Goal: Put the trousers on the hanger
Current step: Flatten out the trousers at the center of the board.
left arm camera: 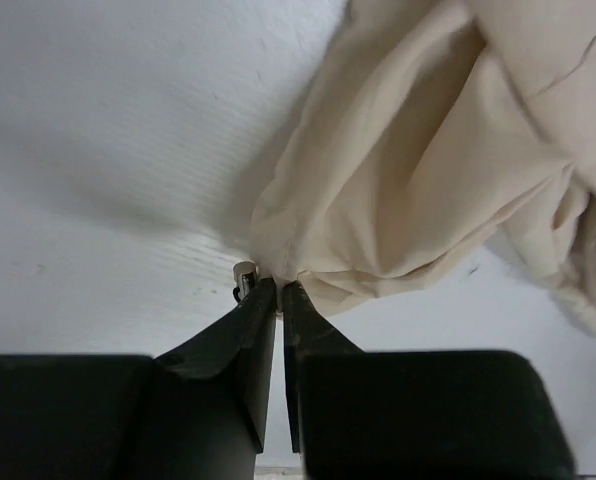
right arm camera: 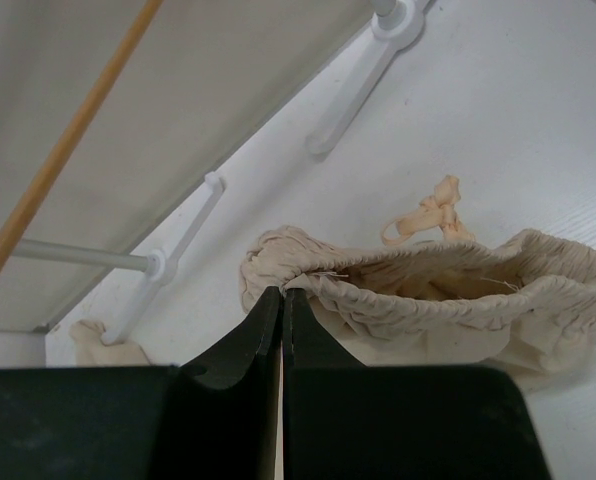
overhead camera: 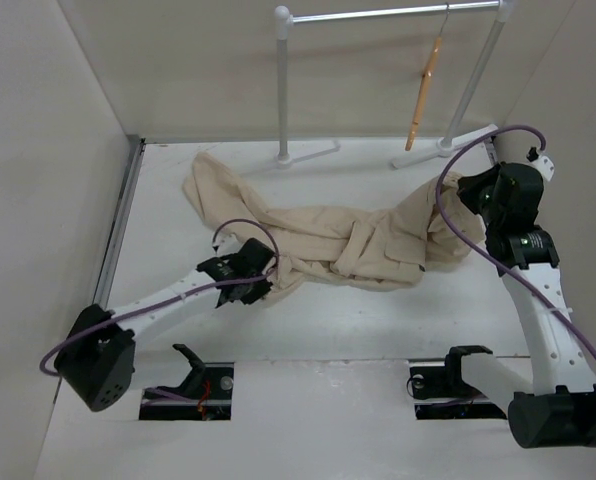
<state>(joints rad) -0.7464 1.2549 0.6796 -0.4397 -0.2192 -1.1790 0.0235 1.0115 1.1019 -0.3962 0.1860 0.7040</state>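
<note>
Here, the left pincer (left arm camera: 280, 285) is pressed together on a folded edge of the beige soft cotton trousers (left arm camera: 408, 180). A small pale metal piece sits at its tip, too small to identify. The right pincer (right arm camera: 282, 292) is likewise pressed together, pinching the gathered waistband rim. At both tips the actual grip point is hidden behind the black fingers.

In the top view the trousers (overhead camera: 328, 245) lie crumpled across the middle of the white counter (overhead camera: 328, 320), stretched between the left pincer (overhead camera: 263, 275) and the right pincer (overhead camera: 468, 190). The legs are bunched, so their lie cannot be traced.

The slim orange-tan wooden hanger (overhead camera: 423, 95) hangs from the rail of the white tubular clothes rack (overhead camera: 283, 80) at the far edge, well apart from the cloth. It is seen edge-on, and its hook is hard to make out. The right wrist view cuts off both ends of the hanger (right arm camera: 68, 150).

Bare counter lies between the cloth and the arm bases. Walls close the left and right sides, and the right pincer is near a rack foot.
</note>
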